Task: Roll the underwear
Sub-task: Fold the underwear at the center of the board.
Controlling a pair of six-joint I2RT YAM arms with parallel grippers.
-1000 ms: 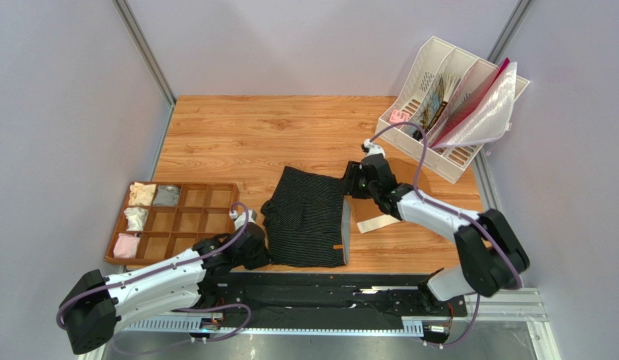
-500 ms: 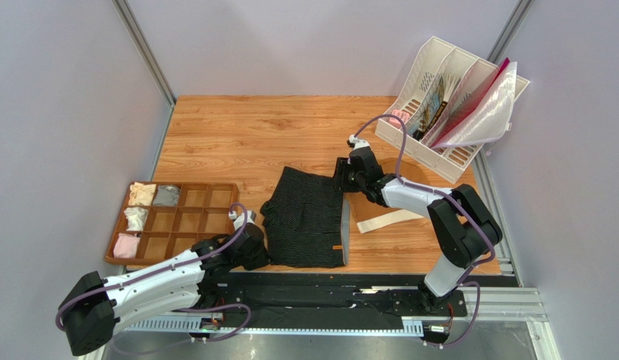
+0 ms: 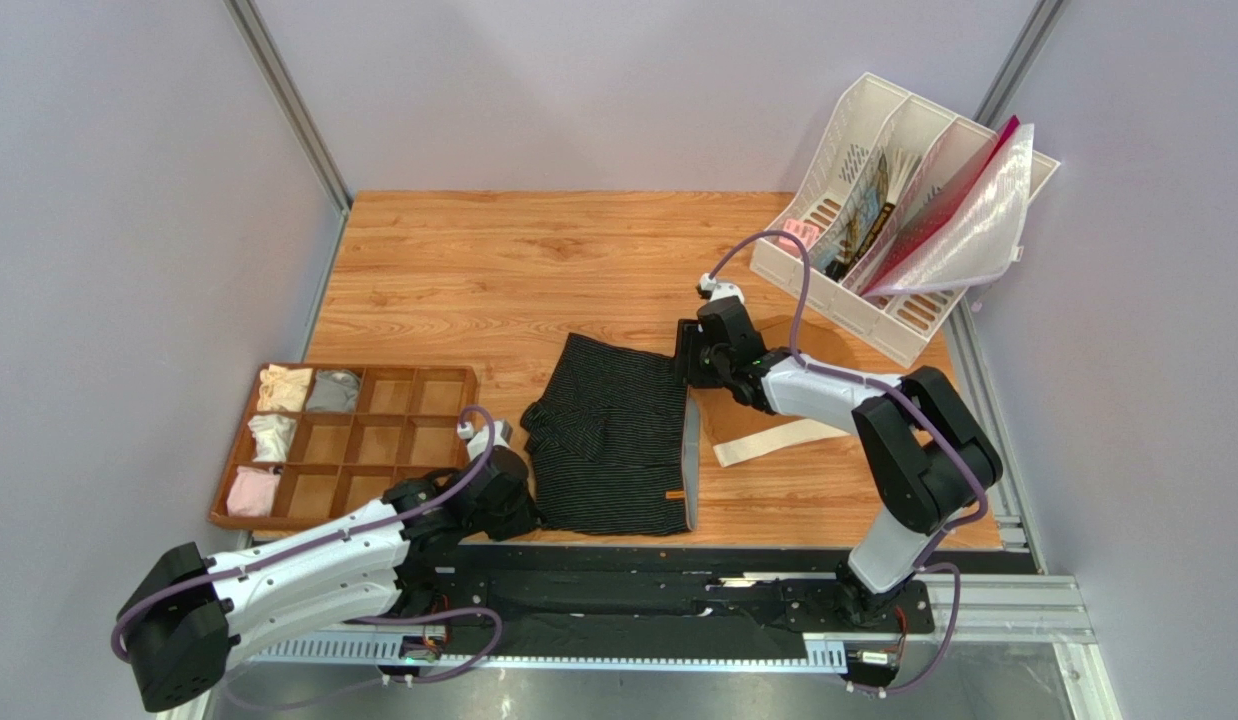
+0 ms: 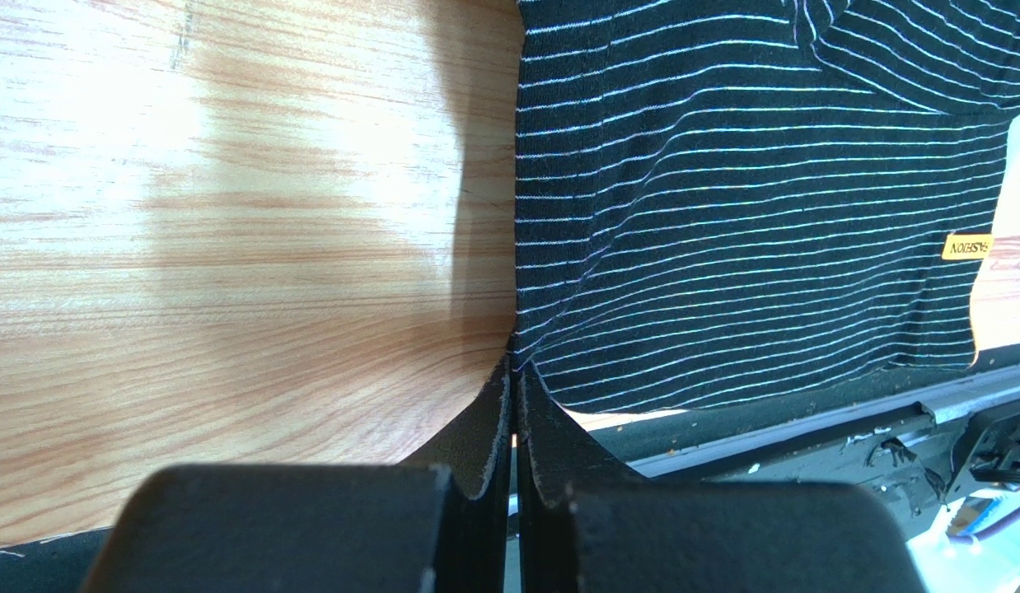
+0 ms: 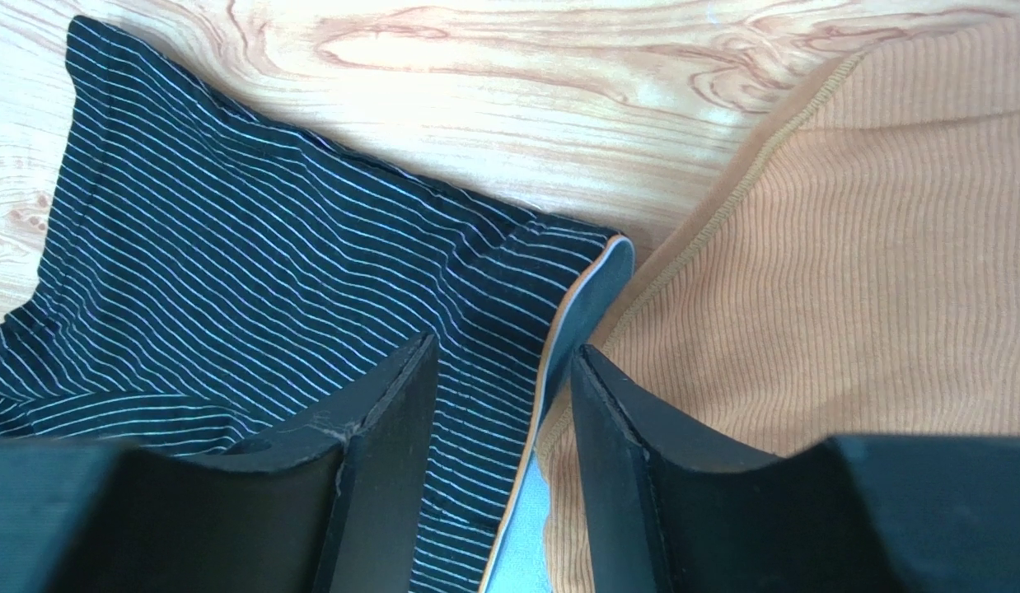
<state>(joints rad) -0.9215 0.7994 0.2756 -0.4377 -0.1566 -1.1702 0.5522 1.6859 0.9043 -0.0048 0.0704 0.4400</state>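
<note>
Underwear [image 3: 610, 435] lies flat on desk [image 3: 505, 270]; left claw [image 4: 515, 371] pinched shut on its near-left edge, right claw [image 5: 503, 395] spread open straddling the waistband [image 5: 577, 309] corner beside brown briefs [image 5: 849, 247].

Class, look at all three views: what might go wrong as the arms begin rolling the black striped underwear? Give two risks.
1. The right gripper is open astride the waistband corner, and the brown briefs lie right alongside, beneath one finger. Closing may catch both garments.
2. The left gripper is shut right at the near hem of the underwear, so any hold looks thin and might slip once rolling starts.
</note>
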